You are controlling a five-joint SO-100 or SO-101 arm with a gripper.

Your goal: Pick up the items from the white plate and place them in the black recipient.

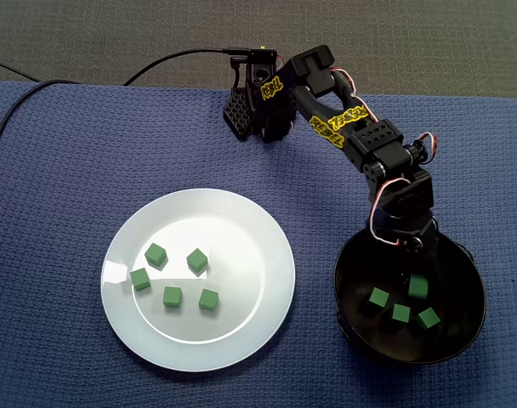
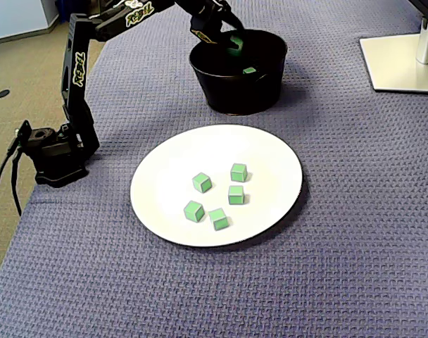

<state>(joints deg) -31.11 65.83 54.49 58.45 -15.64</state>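
The white plate (image 1: 241, 229) (image 2: 270, 155) lies on the blue cloth and holds several green cubes (image 1: 172, 297) (image 2: 236, 195), loosely grouped near its middle. In both fixed views the black bowl (image 1: 463, 272) (image 2: 235, 95) stands beside the plate, with three green cubes (image 1: 400, 313) on its floor. My gripper (image 1: 416, 276) (image 2: 233, 44) hangs point-down inside the bowl's mouth. It is opening and has let go of one more green cube (image 1: 418, 287) (image 2: 234, 46), falling just above the others. The fingers are dark against the bowl, so their exact gap is hard to read.
The arm's base (image 1: 258, 106) (image 2: 55, 151) is clamped at the cloth's edge, and a black cable (image 1: 12, 110) runs off it. A white stand foot (image 2: 404, 63) sits at one corner beyond the bowl.
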